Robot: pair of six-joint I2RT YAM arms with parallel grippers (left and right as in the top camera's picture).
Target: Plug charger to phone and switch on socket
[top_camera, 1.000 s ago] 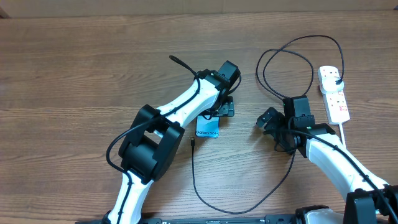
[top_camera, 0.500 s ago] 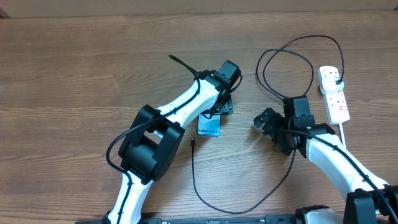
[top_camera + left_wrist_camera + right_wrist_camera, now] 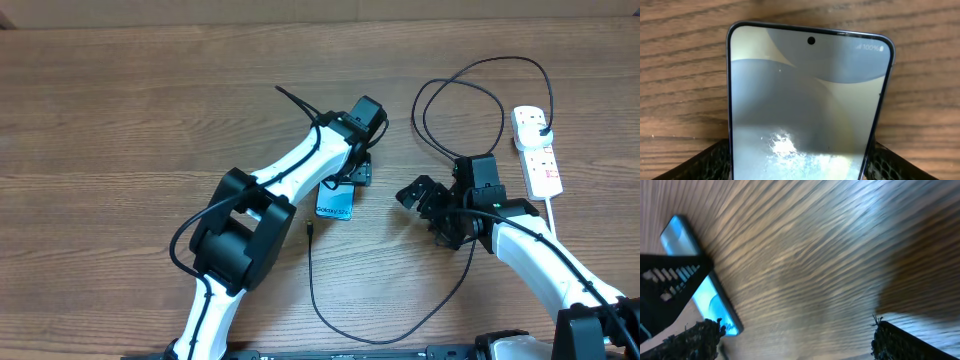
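The phone (image 3: 336, 203) lies on the wood table with its screen lit; it fills the left wrist view (image 3: 805, 90). My left gripper (image 3: 350, 178) (image 3: 800, 167) straddles its middle, shut on the phone with a pad against each long edge. The charger's thin black cable has its connector tip (image 3: 311, 228) just below-left of the phone. It loops down (image 3: 350, 338), then up past the right arm to its plug (image 3: 541, 124) in the socket (image 3: 543, 165). My right gripper (image 3: 428, 208) (image 3: 795, 335) hangs open and holds nothing, to the right of the phone (image 3: 715, 302).
The socket's thick white cord (image 3: 556, 215) runs down along the right edge. A cable loop (image 3: 460, 100) lies behind the right arm. Bare wood table (image 3: 120, 120) spreads to the left.
The left jaws have narrowed onto the phone's edges and the phone has turned slightly. The right gripper has shifted a little to the left, toward the phone.
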